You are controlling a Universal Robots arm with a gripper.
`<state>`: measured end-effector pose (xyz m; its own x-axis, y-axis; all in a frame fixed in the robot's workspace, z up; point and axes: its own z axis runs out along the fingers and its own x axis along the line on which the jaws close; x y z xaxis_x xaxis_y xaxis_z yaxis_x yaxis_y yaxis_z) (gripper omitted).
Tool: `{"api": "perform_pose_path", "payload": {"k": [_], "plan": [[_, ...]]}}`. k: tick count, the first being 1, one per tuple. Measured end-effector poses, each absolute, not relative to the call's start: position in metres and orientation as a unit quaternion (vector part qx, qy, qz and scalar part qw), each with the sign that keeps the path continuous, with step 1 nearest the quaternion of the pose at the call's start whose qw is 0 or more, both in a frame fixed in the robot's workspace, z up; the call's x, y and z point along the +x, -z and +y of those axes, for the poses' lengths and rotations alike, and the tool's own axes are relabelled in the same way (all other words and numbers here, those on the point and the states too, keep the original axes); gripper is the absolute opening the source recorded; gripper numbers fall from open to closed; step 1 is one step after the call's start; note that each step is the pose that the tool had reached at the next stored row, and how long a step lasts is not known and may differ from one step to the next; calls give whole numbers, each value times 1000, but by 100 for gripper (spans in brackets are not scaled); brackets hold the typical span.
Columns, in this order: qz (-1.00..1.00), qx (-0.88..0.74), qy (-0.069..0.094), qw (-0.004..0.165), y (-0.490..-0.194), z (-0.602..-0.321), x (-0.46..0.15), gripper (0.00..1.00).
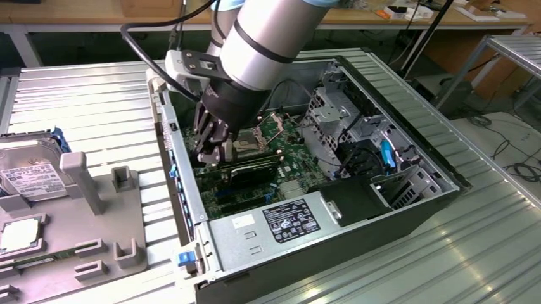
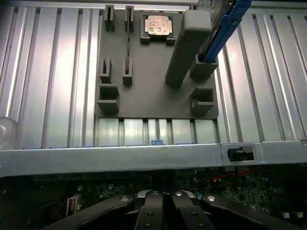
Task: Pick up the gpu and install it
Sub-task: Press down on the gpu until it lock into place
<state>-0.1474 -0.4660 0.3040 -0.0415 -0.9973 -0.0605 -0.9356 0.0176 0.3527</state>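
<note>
gripper (image 1: 211,149) pressed together, down inside the case (image 1: 422,209) on the gpu (image 1: 247,170).
we read the fingers as closed on or against the card's top edge; contact itself is hidden, so we can't confirm a pinch. gpu stands on edge over the motherboard (image 1: 292,166), long dark slab, pale top rim, just beside the case's near wall. risks from here: card skewed to the slot, so pushing bends it or loads the board; fingers slipping off the thin edge; knuckles clipping the wall or the cpu socket (image 1: 253,140) close by. outside, the jig (image 1: 85,247) with the drive (image 1: 30,171) sits well apart.
</note>
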Motion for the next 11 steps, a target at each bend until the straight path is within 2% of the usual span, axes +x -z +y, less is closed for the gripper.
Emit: {"api": "perform_pose_path", "payload": {"k": [11], "plan": [[-707,685,146,103,-297,-466,-147,11]]}}
